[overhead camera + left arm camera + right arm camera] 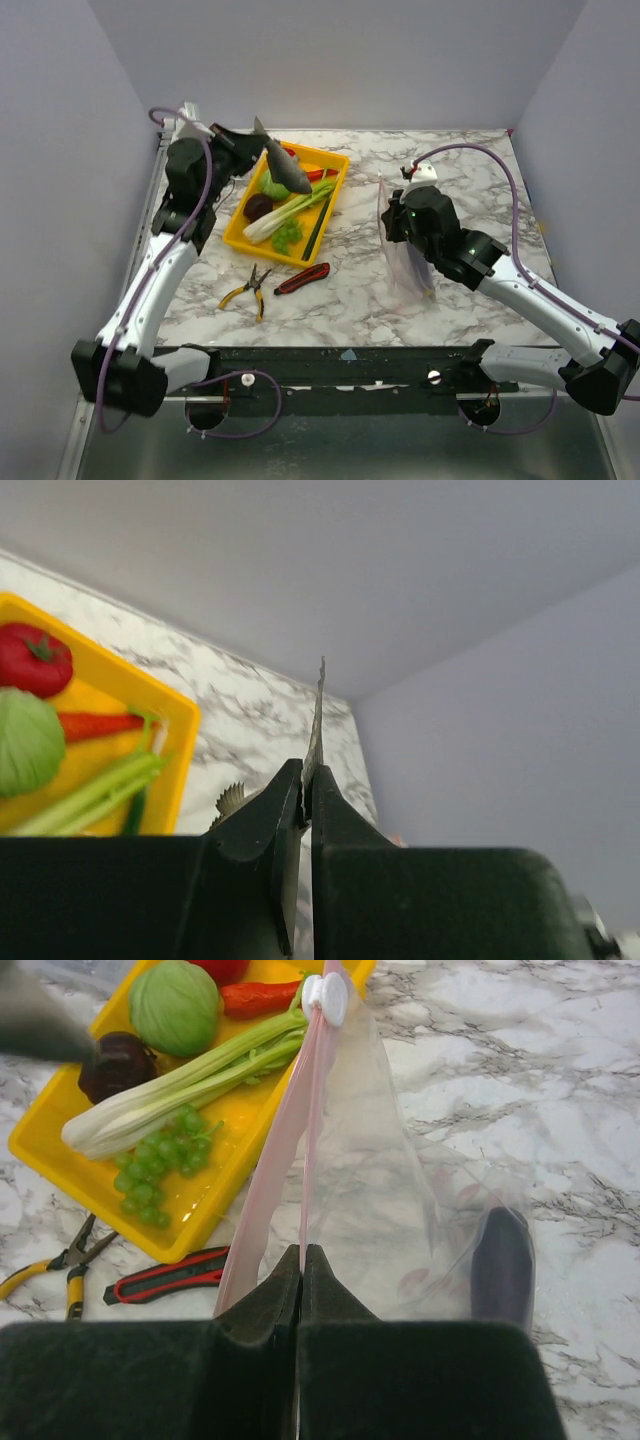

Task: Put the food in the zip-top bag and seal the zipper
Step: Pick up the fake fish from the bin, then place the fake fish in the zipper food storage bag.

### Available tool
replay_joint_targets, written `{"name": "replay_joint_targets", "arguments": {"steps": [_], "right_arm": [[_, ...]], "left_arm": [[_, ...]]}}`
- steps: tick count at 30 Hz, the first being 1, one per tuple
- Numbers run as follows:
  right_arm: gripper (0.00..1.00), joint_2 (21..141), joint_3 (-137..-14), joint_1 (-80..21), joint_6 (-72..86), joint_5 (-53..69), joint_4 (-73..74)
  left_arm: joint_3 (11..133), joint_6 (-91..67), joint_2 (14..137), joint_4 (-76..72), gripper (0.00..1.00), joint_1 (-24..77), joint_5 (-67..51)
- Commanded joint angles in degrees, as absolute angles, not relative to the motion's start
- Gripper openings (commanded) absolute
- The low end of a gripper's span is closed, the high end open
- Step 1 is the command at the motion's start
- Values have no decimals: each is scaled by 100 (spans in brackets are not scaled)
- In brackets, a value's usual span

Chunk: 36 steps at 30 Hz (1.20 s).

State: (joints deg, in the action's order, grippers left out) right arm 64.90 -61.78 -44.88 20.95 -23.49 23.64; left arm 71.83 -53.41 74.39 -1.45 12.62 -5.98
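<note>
Nearest, the right end effector is clenched on the bag's pink zipper, holding it upright on the tabletop with an eggplant inside. The film looks floppy and slick, so the stiffer strip is the sounder hold. Farther off, the left end effector pinches the fish by its thin tail above the yellow tray — light, probably prone to swing.

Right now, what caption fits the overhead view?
Left gripper holds a grey fish over the tray; right gripper pinches the zip-top bag.
</note>
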Motion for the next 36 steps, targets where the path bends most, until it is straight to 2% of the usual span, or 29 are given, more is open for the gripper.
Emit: {"name": "replay_joint_targets", "arguments": {"steps": [1, 6, 14, 19, 36], "right_arm": [[1, 6542, -6416, -4486, 2246, -2059, 2305], [1, 6635, -6392, -4484, 2375, -1772, 2246], [1, 6722, -6408, -4483, 2469, -1602, 2110], [1, 6684, -6439, -4490, 2702, -1730, 2151], [1, 6866, -6400, -4486, 2792, -1661, 2002]], "left_arm": [[5770, -6191, 5867, -283, 0, 1596, -1529], [5765, -6550, 5188, -149, 0, 2434, -1206], [6153, -6763, 5436, 33, 0, 3344, -330], [6244, -7067, 5447, 423, 0, 3730, 933], [7248, -7637, 5775, 1334, 0, 3860, 1522]]}}
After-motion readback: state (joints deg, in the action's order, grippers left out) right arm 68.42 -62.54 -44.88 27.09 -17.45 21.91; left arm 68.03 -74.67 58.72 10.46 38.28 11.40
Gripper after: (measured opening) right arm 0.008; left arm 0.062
